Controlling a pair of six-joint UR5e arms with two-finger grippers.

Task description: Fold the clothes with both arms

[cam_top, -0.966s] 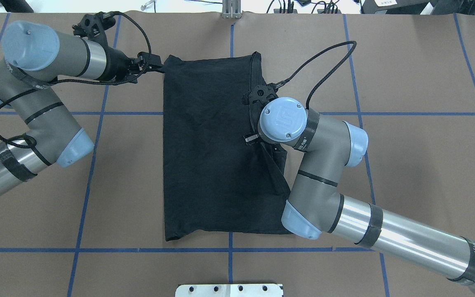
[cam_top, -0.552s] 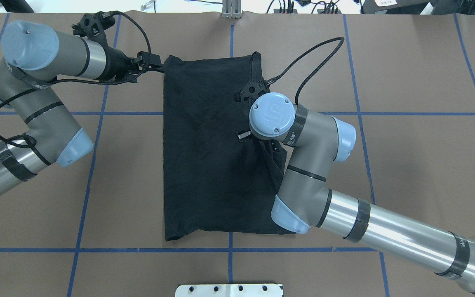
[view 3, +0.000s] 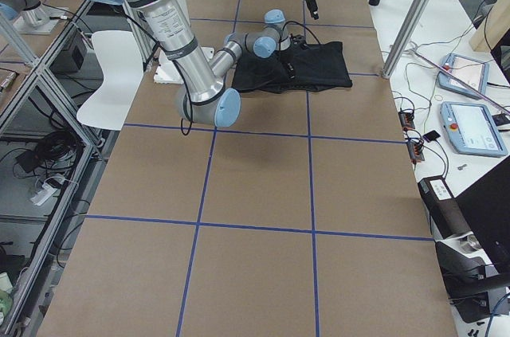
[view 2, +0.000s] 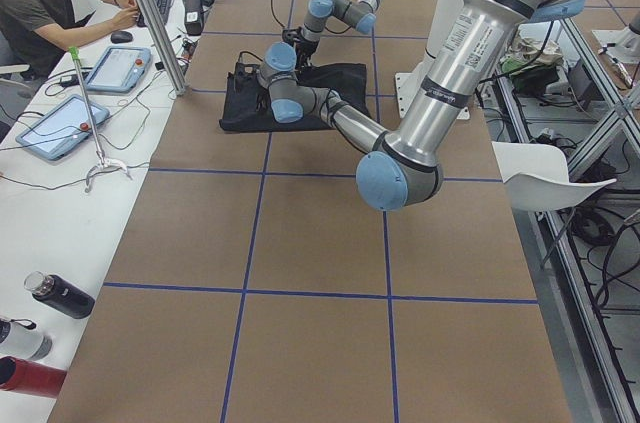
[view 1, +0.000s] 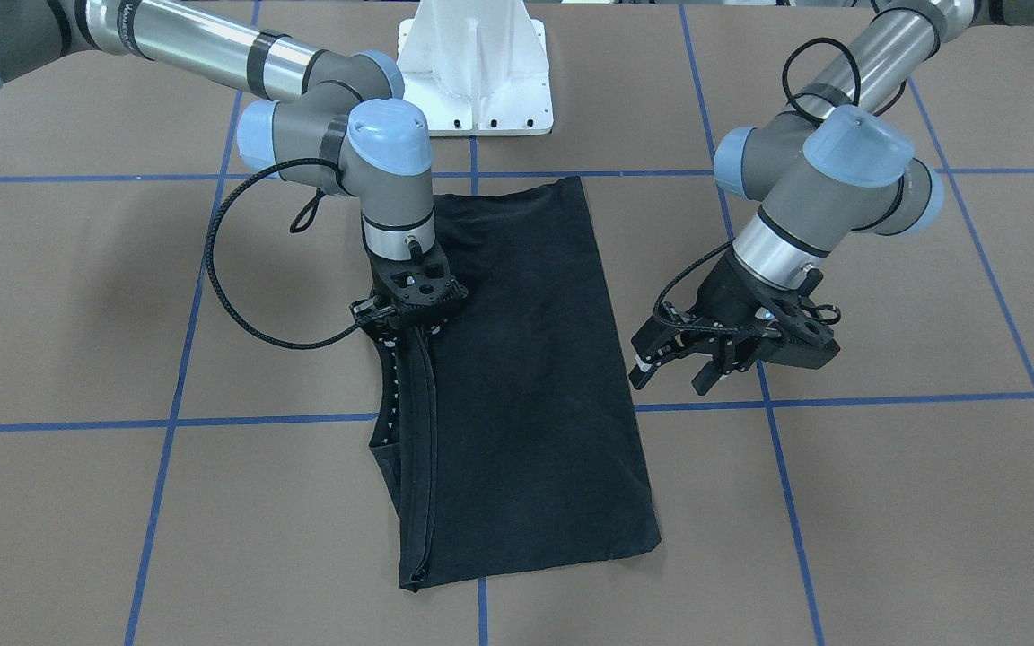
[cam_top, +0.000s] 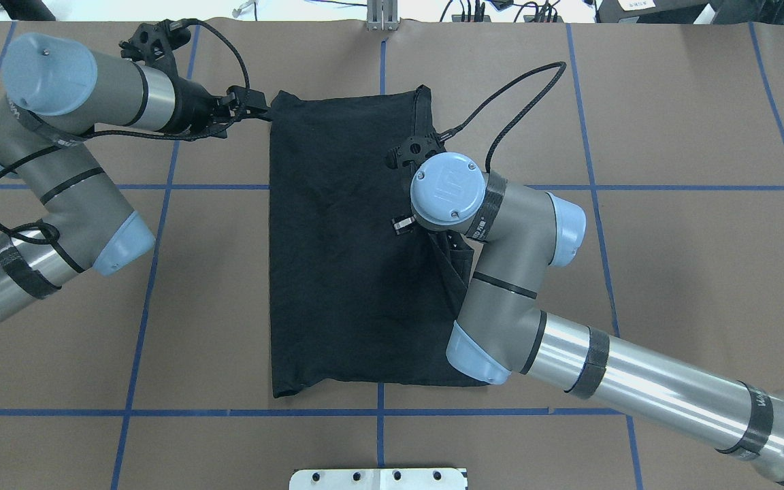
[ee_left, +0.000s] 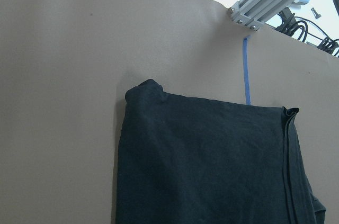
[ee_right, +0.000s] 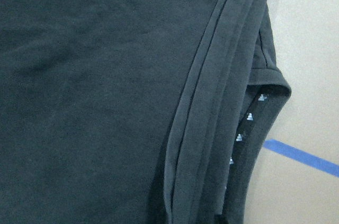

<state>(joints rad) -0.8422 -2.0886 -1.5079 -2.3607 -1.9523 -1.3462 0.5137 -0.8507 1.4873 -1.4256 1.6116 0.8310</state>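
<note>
The black T-shirt lies folded into a long rectangle in the middle of the table, plain side up. Its layered edge with small white print dots runs along the robot's right side. My right gripper points straight down over that edge at mid-length; its fingers look spread and empty. In the overhead view its wrist hides it, apart from one fingertip. My left gripper hovers open just off the shirt's far left corner, holding nothing.
The white pedestal base stands at the robot's side of the table. Blue tape lines grid the brown surface. An aluminium post stands at the far edge. A person sits at a side desk with tablets.
My right arm has shifted a little leftward in the overhead view, further over the shirt. The left arm and the shirt have stayed put.
</note>
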